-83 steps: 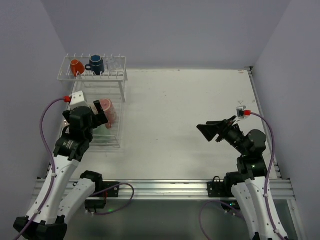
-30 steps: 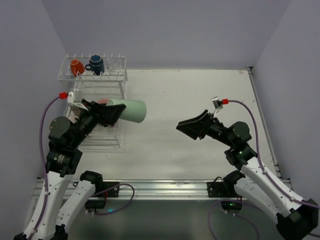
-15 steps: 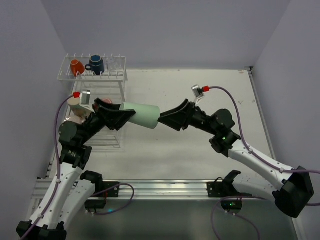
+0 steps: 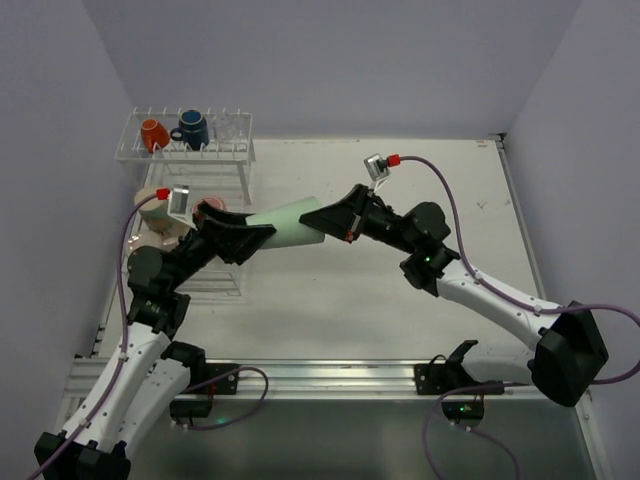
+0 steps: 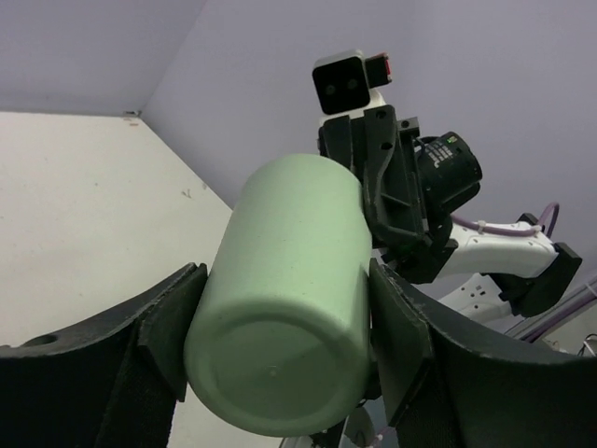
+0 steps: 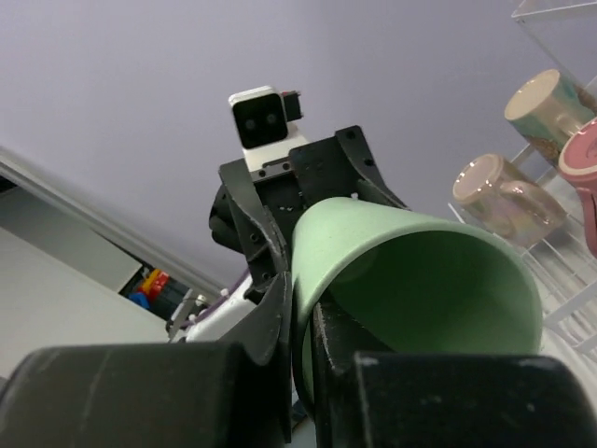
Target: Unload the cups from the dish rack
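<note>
The light green cup [image 4: 290,222] hangs on its side above the table, between both arms. My left gripper [image 4: 262,222] is starting to open at its base end, with the pads lying against both sides [image 5: 284,327]. My right gripper [image 4: 330,222] is shut on the rim, one finger inside the mouth and one outside [image 6: 300,299]. The dish rack [image 4: 185,150] stands at the far left. An orange cup [image 4: 153,133] and a dark blue cup [image 4: 191,128] sit on its upper shelf. A cream cup [image 4: 150,203] and a pink cup [image 4: 205,207] lie on the lower tray, partly hidden by my left arm.
In the right wrist view, two pale cups [image 6: 546,103] [image 6: 504,187] and the pink cup [image 6: 583,159] lie on the rack's wire tray [image 6: 560,271]. A wall rises behind the rack. The tabletop [image 4: 400,180] stretches right of the rack.
My right arm reached left and its open jaws shut on the green cup's rim. My left arm carried the cup out of the rack, rightward to meet it.
</note>
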You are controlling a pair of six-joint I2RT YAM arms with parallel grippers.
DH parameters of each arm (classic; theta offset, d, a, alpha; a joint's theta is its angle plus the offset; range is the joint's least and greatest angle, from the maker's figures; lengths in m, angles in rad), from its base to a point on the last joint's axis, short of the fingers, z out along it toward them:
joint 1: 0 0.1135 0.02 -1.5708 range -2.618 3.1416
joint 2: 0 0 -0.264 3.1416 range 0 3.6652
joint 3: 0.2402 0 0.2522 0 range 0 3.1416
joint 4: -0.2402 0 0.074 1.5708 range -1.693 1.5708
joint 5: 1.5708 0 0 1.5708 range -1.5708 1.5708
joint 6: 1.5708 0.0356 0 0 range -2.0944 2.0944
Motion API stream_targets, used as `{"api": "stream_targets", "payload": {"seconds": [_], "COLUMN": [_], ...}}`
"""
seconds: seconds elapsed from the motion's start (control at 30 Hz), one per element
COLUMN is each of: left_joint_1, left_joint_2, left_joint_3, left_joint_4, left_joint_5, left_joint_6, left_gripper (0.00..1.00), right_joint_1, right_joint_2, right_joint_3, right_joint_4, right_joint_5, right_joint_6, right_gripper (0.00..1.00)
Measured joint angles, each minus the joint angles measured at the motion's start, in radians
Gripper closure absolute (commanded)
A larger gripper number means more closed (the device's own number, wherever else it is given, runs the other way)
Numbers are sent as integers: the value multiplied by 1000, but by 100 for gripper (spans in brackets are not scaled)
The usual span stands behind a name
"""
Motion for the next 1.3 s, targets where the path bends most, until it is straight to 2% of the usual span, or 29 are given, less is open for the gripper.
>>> {"api": "stream_targets", "payload": {"seconds": [0.1,0.17,0.27,0.37,0.5,0.63,0.73,0.87,1.03,1.13,1.3], "left_joint_1": [-2,-5,-7,-7,-7,-7,-11,-57,-101,-112,-113], "left_joint_2": [7,9,6,-16,-76,-111,-130,-150,-156,-161,-161], "left_joint_3": [11,58,175,271,272,198,139,85,78,78,78], "left_joint_4": [-54,-171,-393,-580,-741,-823,-840,-839,-837,-837,-837], "left_joint_5": [-7,-30,-108,-212,-294,-311,-313,-333,-359,-369,-389], "left_joint_6": [37,109,262,409,544,613,636,648,649,649,649], "left_gripper": [0,0,0,0,0,0,0,0,0,0,0], "right_joint_1": [1,8,-5,-73,-251,-400,-480,-563,-592,-589,-587], "right_joint_2": [-10,-31,-61,-74,-56,80,222,426,644,704,712], "right_joint_3": [10,31,117,231,363,496,560,604,701,748,753], "right_joint_4": [-18,-112,-345,-594,-896,-1098,-1166,-1202,-1265,-1291,-1307], "right_joint_5": [4,39,109,189,372,586,677,721,758,760,746], "right_joint_6": [-2,-70,-221,-379,-579,-742,-830,-939,-1040,-1073,-1099], "right_gripper": [100,100,100,100,100,100,100,100,100,100,97]}}
